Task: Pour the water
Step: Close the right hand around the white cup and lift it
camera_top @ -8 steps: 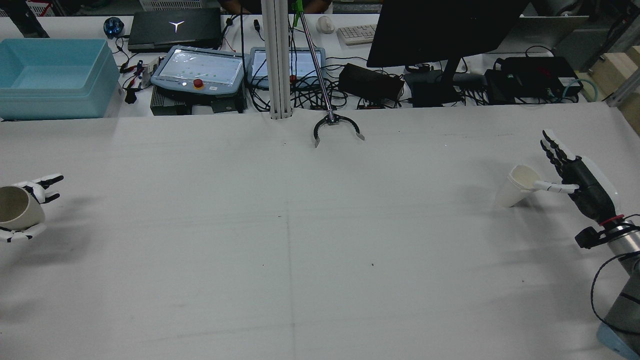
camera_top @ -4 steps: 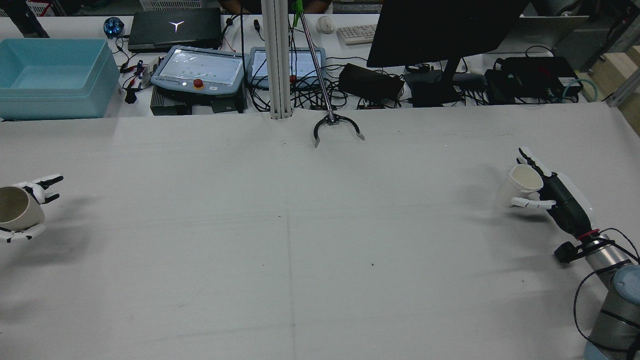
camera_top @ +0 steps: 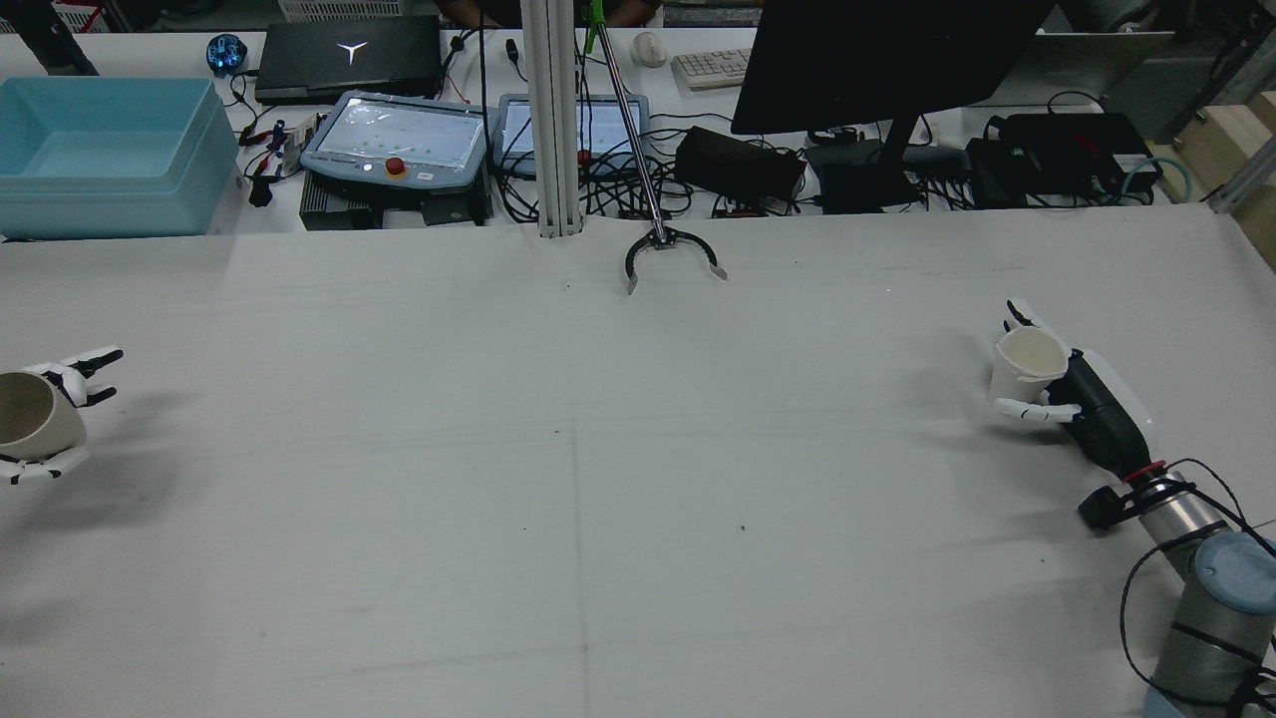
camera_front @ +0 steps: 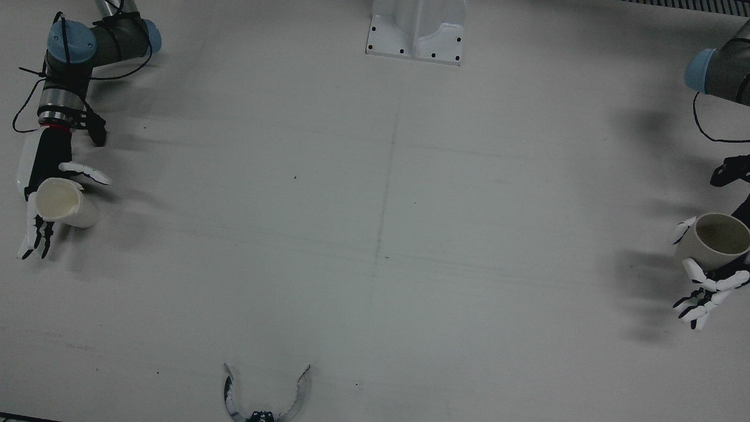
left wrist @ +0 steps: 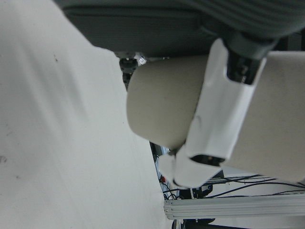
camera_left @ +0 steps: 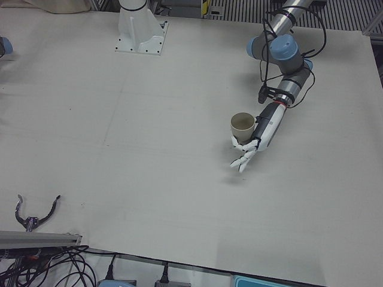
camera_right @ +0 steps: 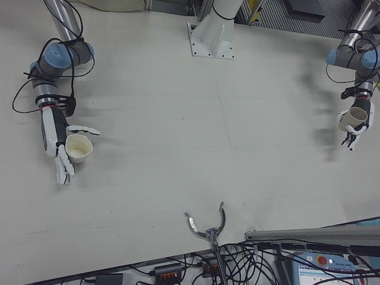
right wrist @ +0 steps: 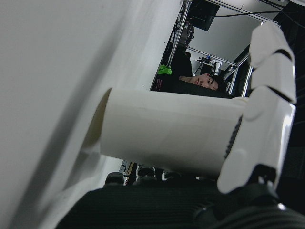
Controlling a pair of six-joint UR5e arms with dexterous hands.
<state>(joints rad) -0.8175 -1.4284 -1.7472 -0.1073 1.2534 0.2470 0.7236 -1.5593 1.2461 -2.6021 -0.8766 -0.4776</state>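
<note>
A white paper cup (camera_top: 1027,364) is at the table's right side in the rear view. My right hand (camera_top: 1082,399) lies against it. The thumb (camera_front: 85,171) reaches past one side and the fingers (camera_front: 34,237) stretch straight along the other, not curled on the cup (camera_front: 58,202). The cup leans slightly in the front view. My left hand (camera_top: 45,424) is shut on a beige cup (camera_top: 28,417) at the far left edge and holds it above the table. That cup also shows in the left-front view (camera_left: 242,124) with its mouth up.
A black grabber claw (camera_top: 670,257) on a long rod lies at the table's far edge, mid-width. A white mount (camera_front: 417,32) stands between the arms. A blue bin (camera_top: 105,155), tablets, cables and a monitor sit on the desk beyond the table.
My right hand has moved in against the white cup, its fingers dropping from spread high to alongside it. The cup went from upright to slightly tilted. The left hand has hardly moved.
</note>
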